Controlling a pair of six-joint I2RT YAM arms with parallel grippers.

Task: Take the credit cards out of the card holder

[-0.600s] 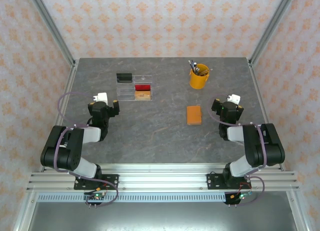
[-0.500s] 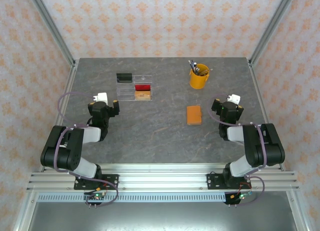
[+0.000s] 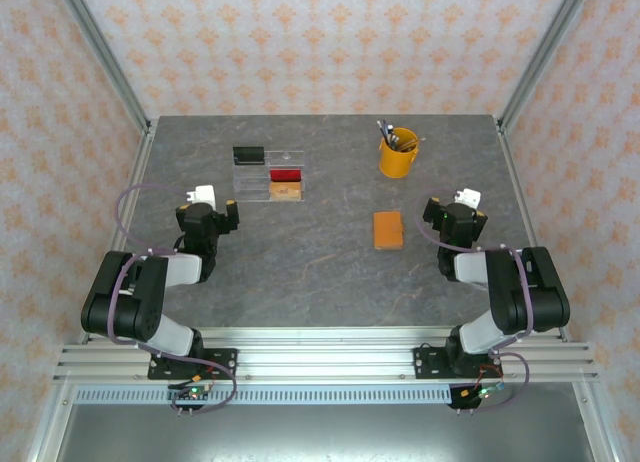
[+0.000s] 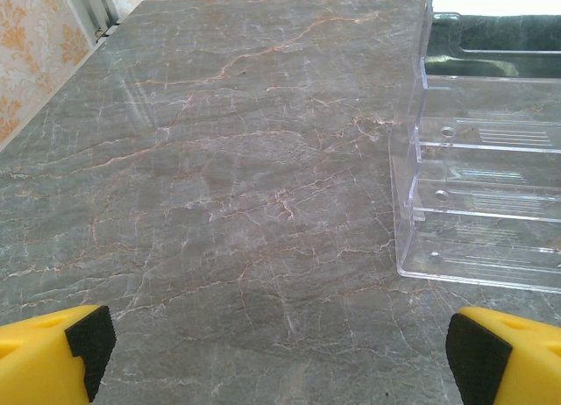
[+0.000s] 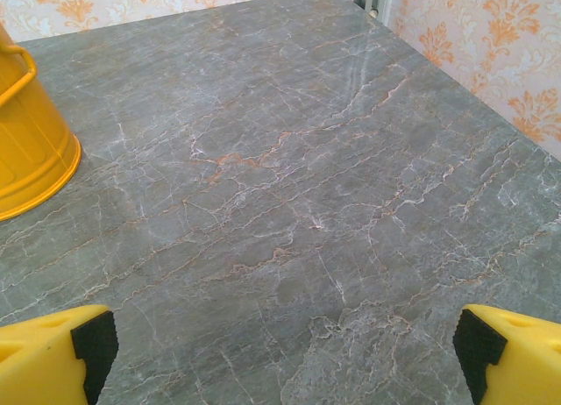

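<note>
The card holder [image 3: 388, 230], a flat orange-tan rectangle, lies closed on the grey marble table, right of centre. The credit cards are hidden. My right gripper [image 3: 458, 210] rests low just to the right of the holder and apart from it. Its yellow fingertips [image 5: 53, 352] stand wide apart over bare table, so the right gripper [image 5: 280, 348] is open and empty. My left gripper [image 3: 208, 208] sits at the left side of the table, far from the holder. In the wrist view the left gripper [image 4: 276, 352] is open too, with bare marble between its fingers [image 4: 53, 348].
A clear acrylic tray [image 3: 255, 182] stands at the back left, holding a red, a black and a tan flat piece; its wall [image 4: 482, 186] is just ahead-right of my left gripper. A yellow cup [image 3: 398, 154] with pens stands behind the holder, its side [image 5: 26, 142] left of my right gripper.
</note>
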